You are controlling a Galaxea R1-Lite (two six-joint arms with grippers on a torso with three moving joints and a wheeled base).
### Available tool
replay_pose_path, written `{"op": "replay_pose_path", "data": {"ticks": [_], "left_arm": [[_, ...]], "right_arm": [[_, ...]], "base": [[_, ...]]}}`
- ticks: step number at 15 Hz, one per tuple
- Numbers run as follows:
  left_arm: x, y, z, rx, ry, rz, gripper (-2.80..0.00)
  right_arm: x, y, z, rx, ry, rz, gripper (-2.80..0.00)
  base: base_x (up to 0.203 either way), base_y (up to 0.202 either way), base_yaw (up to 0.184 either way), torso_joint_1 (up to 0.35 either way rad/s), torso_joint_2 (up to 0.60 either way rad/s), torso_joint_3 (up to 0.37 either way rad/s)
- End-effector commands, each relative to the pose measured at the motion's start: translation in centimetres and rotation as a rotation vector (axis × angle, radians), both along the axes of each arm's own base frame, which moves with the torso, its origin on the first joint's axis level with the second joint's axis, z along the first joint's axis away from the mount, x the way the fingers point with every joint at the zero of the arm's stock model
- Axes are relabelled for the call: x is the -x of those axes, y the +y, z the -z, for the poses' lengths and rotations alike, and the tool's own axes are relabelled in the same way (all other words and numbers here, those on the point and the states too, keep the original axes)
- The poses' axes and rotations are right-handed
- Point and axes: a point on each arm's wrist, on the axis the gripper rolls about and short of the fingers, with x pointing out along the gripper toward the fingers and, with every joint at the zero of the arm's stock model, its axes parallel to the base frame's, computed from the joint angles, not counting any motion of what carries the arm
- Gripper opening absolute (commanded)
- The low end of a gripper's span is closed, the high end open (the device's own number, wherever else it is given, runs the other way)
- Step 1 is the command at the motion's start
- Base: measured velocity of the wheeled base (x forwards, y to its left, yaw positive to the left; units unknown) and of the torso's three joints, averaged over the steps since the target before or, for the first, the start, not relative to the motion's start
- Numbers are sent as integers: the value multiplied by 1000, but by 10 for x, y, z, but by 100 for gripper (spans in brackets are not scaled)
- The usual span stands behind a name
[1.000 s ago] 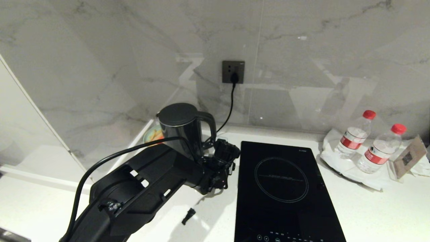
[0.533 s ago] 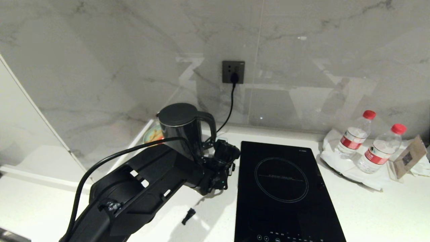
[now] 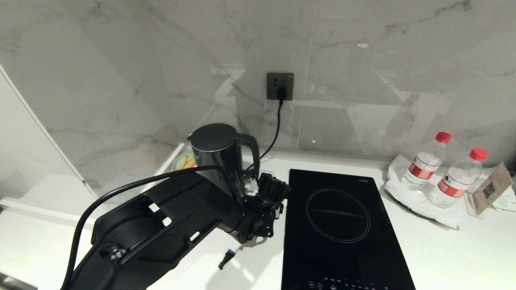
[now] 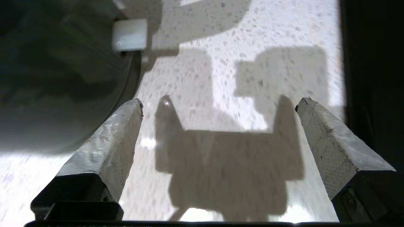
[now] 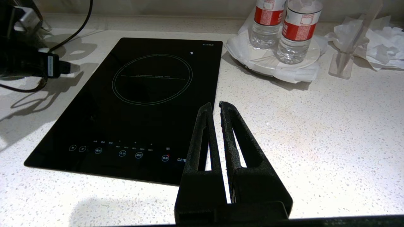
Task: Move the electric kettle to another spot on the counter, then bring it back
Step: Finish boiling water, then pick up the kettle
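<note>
Head view: left tool (image 3: 269, 189) low by the electric kettle (image 3: 219, 155), just off the handle (image 3: 252, 151); kettle upright at the back of the worktop (image 3: 443, 249), cooktop (image 3: 342, 225) on the tool's other side.

Left wrist: taped fingers (image 4: 107, 142) wide apart, nothing between but bare worktop (image 4: 202, 78); dark kettle body (image 4: 60, 78) just outside one finger. Likely step: reaching for the handle. Best to swing toward the kettle until the handle sits between the fingers, then close; watch the power cord (image 3: 276, 129).

Right wrist: right tool (image 5: 214, 107) closed, empty, over the worktop (image 5: 315, 126) beside the cooktop (image 5: 139, 104), well clear of the kettle.
</note>
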Motion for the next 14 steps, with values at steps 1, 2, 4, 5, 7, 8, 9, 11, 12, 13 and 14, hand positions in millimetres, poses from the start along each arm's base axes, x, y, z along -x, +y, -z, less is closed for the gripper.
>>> {"op": "replay_pose_path", "data": {"ticks": [1,2,4,5,7,8,9,11,12,13,14], "left_arm": [[17,3,-21,34,-33,14,0],[24,4,-30,54,-53,22,0],[38,9,-49,89,-88,37,0],[46,12,-59,103,-100,45,0],[57,17,-78,131,-121,55,0],[62,20,-85,145,-130,57,0],[65,21,-94,164,-143,56,0],[66,24,-110,197,-171,60,0],[67,25,-118,210,-186,63,0],[66,25,-122,215,-195,63,0],[66,21,-123,217,-201,67,0]], "right_arm": [[0,0,0,0,2,0,-280],[0,0,0,0,1,0,-280],[0,0,0,0,2,0,-280],[0,0,0,2,2,0,-280],[0,0,0,0,0,0,-280],[0,0,0,1,2,0,-280],[0,0,0,0,2,0,-280],[0,0,0,0,2,0,-280],[0,0,0,1,2,0,-280],[0,0,0,1,2,0,-280],[0,0,0,0,2,1,-280]], "base": [[0,0,0,0,0,0],[0,0,0,0,0,0],[0,0,0,0,0,0],[0,0,0,0,0,0],[0,0,0,0,0,0],[0,0,0,0,0,0],[0,0,0,0,0,0],[0,0,0,0,0,0],[0,0,0,0,0,0],[0,0,0,0,0,0],[0,0,0,0,0,0]]}}
